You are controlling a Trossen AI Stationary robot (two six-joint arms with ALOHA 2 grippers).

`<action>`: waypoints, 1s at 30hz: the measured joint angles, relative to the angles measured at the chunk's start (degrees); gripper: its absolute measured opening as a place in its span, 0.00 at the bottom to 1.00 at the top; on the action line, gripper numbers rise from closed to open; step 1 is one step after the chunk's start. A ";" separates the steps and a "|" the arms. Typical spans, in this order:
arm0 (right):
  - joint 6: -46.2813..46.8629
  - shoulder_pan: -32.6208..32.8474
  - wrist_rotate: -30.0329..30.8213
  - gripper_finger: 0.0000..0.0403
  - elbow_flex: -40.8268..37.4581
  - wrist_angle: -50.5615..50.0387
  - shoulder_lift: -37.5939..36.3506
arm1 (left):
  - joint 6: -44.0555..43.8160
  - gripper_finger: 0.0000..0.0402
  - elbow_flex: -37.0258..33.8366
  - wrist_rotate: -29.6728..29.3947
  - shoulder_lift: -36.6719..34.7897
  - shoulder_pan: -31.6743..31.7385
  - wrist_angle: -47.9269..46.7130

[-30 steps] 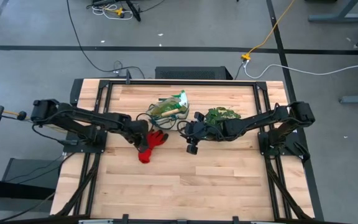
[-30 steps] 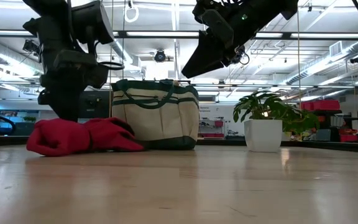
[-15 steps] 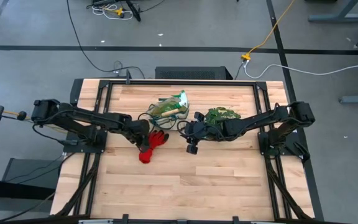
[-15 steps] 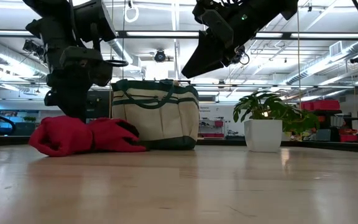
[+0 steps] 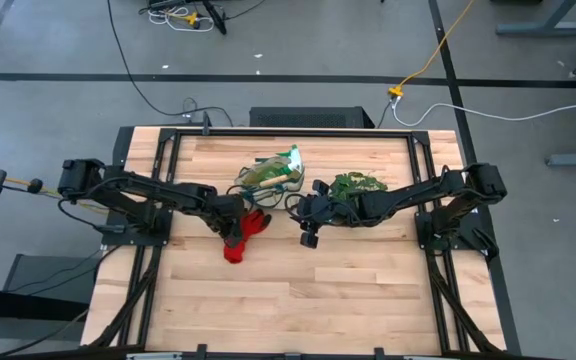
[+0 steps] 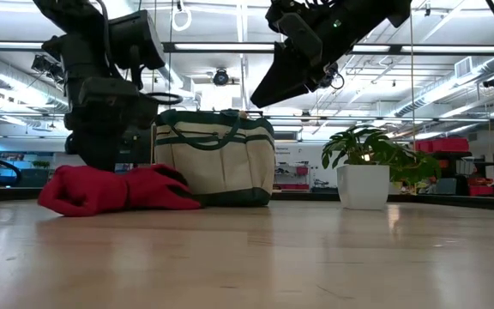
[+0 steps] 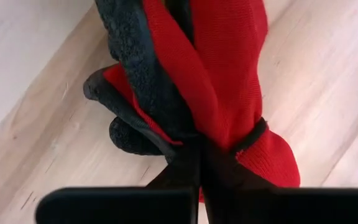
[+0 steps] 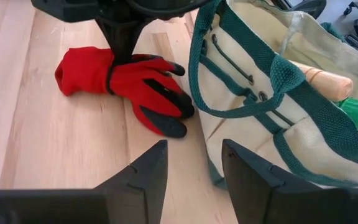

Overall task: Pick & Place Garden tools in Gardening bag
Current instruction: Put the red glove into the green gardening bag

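With my left gripper (image 8: 122, 38) pinched tight on the red gloves (image 8: 126, 84) lying on the table just beside the gardening bag (image 6: 214, 157), I hold still, while my right gripper (image 8: 193, 163) hovers spread nearby.

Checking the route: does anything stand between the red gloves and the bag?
Nothing visible does. The left gripper is shut on the red gloves, which lie right beside the bag; the right gripper hovers open nearby.
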 joint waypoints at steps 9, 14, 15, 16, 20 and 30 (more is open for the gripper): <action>0.17 0.02 0.08 0.38 0.00 -0.18 0.00 | 0.33 0.01 -0.01 -0.73 -4.51 -0.39 -0.13; 0.17 0.02 0.10 0.38 0.00 -0.19 0.00 | 0.36 0.01 2.04 -3.35 -7.82 -1.49 -3.30; 0.17 0.02 0.10 0.38 0.00 -0.19 0.00 | 0.35 0.00 2.61 -3.93 -8.33 -1.81 -4.01; 0.17 0.02 0.10 0.38 0.00 -0.18 0.00 | 0.36 0.00 3.27 -4.32 -8.54 -2.08 -4.63; 0.17 0.02 0.13 0.38 0.00 -0.19 0.00 | 0.79 0.00 5.24 -4.96 -9.08 -3.23 -5.11; 0.17 0.02 0.13 0.38 0.00 -0.38 0.00 | 0.18 0.01 7.47 -8.53 -9.08 -4.85 -11.15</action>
